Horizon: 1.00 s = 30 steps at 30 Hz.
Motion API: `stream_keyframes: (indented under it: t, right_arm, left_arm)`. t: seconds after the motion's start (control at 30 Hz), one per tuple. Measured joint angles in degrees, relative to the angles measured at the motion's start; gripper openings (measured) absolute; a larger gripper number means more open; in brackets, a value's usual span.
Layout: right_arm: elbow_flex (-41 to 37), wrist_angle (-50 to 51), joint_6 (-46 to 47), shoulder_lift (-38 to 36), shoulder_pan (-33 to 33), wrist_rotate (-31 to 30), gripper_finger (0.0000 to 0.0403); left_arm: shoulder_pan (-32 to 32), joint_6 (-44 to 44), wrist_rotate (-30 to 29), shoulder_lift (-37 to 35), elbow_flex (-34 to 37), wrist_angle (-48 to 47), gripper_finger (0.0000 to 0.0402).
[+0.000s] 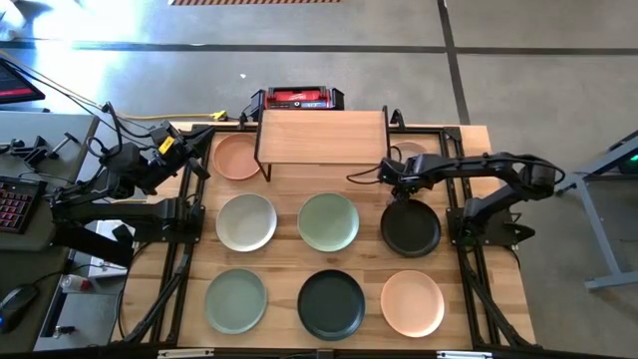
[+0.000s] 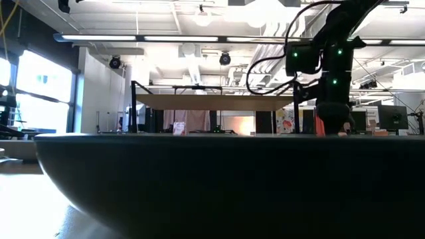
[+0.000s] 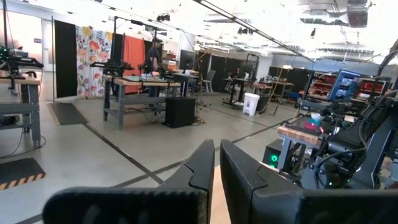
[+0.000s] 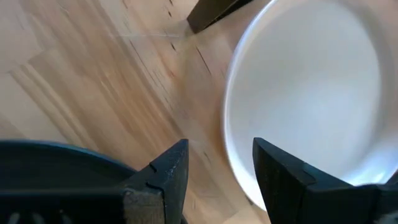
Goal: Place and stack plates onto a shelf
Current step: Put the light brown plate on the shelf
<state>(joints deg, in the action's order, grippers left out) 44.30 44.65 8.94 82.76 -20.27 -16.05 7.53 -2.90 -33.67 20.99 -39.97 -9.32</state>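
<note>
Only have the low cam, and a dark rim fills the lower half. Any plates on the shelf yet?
Observer: None. From above, the shelf top is bare wood.
Operator: Where's the right claw?
Observer: The right claw is open, straddling the rim of a white plate that lies by the shelf's right end. I can't tell if it touches.
Operator: Left one?
Observer: The left claw is shut and empty. It sits left of the shelf and points out into the room.
</note>
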Motion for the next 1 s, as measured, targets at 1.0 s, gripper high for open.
stream_keyframes:
  t: [1.0]
  right_arm:
    - [-0.2, 0.7, -2.4, 1.0, -0.6, -1.5, 0.0158]
  left_arm:
    - [0.0, 0.0, 0.0, 0.0, 0.0, -1.8, 0.0017]
